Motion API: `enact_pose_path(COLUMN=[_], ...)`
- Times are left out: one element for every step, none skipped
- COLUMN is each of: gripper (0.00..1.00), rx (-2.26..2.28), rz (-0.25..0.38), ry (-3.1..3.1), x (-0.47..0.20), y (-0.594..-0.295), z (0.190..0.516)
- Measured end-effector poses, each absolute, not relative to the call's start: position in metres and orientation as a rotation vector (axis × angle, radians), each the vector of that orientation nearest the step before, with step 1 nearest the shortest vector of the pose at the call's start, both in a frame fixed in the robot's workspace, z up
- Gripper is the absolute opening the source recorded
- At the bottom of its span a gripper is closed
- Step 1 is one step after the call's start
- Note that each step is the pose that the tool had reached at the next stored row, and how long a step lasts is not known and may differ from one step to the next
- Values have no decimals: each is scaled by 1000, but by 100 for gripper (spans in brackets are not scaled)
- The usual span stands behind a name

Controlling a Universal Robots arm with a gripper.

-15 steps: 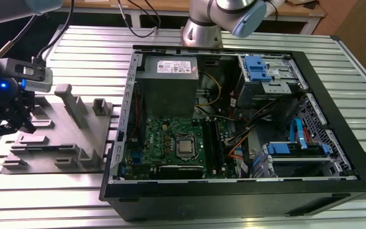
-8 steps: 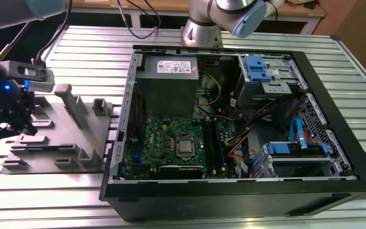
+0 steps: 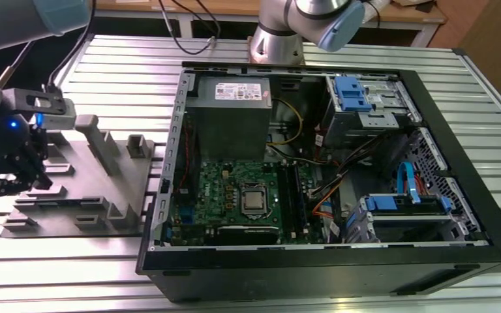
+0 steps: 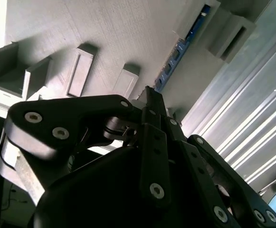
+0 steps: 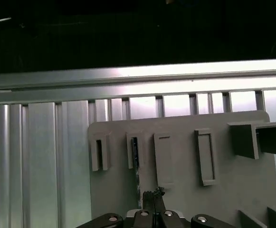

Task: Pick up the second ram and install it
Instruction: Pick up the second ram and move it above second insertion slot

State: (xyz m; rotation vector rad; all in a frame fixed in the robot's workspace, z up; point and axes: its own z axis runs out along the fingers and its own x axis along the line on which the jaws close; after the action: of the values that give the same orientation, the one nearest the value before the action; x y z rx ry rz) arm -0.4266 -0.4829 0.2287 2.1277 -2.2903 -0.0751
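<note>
- We see a ribbed aluminium table (image 3: 128, 59) with a wooden bench beyond it at the back of the exterior view.
- The second ram (image 4: 180, 51) stands on edge in a narrow pocket of a grey holder plate (image 4: 104, 28). It shows as a dark blue stick with black chips in the second wrist view.
- In the first wrist view we see the stick only edge-on, as a thin dark line running from its pocket towards the claw.
- The gripper (image 4: 149, 92) has its black fingers drawn together into a narrow tip right at the stick's near end. The board's edge is not caught between them.
- Other upright pockets and blocks stand in a row on the plate beside the stick's pocket.
- In the exterior view the claw hangs over the plate at the exterior view's left.
- An open computer case (image 3: 459, 195) lies on its side just beside the plate, towards the exterior view's right. Its green motherboard (image 3: 224, 195) faces up below a grey power supply (image 3: 229, 120).
</note>
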Motion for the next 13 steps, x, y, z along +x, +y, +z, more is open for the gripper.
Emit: enact_pose_path(gripper=[7, 7, 7, 7, 7, 7, 7, 7, 7, 7, 7, 7, 7], rx=[2131, 2135, 2138, 2142, 2144, 2144, 2144, 2144, 2144, 2144, 2144, 2145, 2146], rz=[-75, -75, -75, -75, -75, -75, -75, -75, -75, -75, -76, -76, -76], ry=[-2287, -2284, -2280, -2277, -2275, -2275, -2275, -2275, -2275, -2275, -2275, -2275, -2273], x=[-427, -427, -427, -427, -427, -427, -427, -427, -427, -427, -427, -426, -425], y=[-484, -486, -487, -489, -490, -490, -490, -490, -490, -490, -490, -490, -490], z=[228, 227, 226, 226, 226, 226, 226, 226, 226, 226, 225, 225, 225])
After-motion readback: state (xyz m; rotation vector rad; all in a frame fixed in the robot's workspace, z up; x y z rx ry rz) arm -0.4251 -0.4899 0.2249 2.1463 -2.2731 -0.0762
